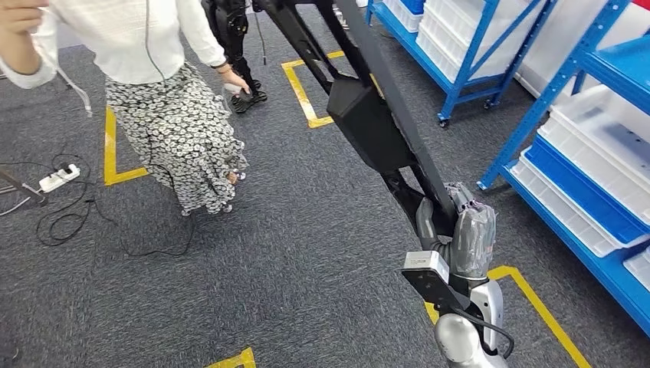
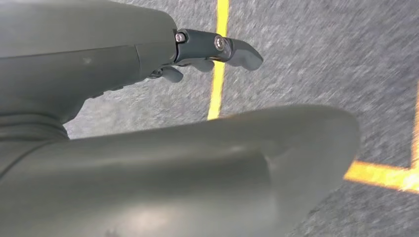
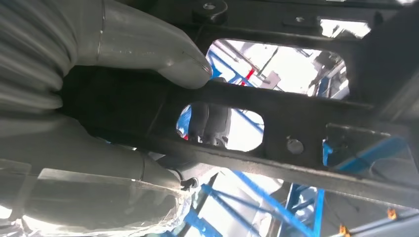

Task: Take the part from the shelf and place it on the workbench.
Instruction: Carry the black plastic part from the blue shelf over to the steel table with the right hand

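Observation:
The part [image 1: 366, 115] is a long black metal frame with a boxy block on it, slanting up and away across the head view. My right hand [image 1: 458, 230], wrapped in clear film, grips its lower end. In the right wrist view the thumb [image 3: 163, 57] presses on a black bar of the part [image 3: 296, 116], and darker fingers [image 3: 210, 121] show through a cut-out. My left hand [image 2: 123, 64] hangs over grey carpet with its fingers [image 2: 232, 49] stretched out, holding nothing. The blue shelf [image 1: 567, 77] stands to my right.
A person in a white top and patterned skirt [image 1: 180, 123] stands ahead on the left. A white power strip [image 1: 60, 178] and black cables lie on the carpet at far left. Yellow tape [image 1: 300, 84] marks squares on the floor. White and blue trays [image 1: 590, 165] sit on the shelf.

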